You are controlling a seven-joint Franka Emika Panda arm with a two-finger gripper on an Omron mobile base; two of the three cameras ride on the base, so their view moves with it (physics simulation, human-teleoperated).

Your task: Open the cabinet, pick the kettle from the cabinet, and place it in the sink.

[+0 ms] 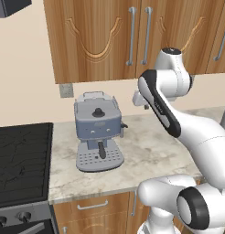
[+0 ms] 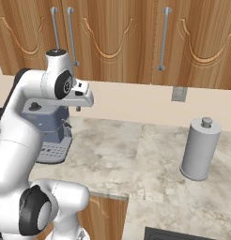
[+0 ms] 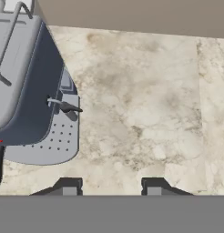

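The cabinet [image 1: 96,41] [image 2: 112,42] hangs on the wall above the counter, both carved wood doors closed, its silver bar handles [image 1: 131,36] side by side. My gripper [image 1: 144,106] [image 2: 78,108] [image 3: 110,187] hovers over the marble counter below the doors, pointing down, to the right of an espresso machine. It is open, with bare counter between its fingertips [image 3: 68,186]. The kettle is hidden. A dark corner of the sink [image 2: 178,233] shows at the bottom edge of the right base view.
A grey-blue espresso machine [image 1: 98,132] [image 2: 49,126] [image 3: 32,91] stands on the counter close to the hand. A tall grey cylinder with a knob [image 2: 200,149] stands to the right. The black stovetop [image 1: 20,160] lies at the left.
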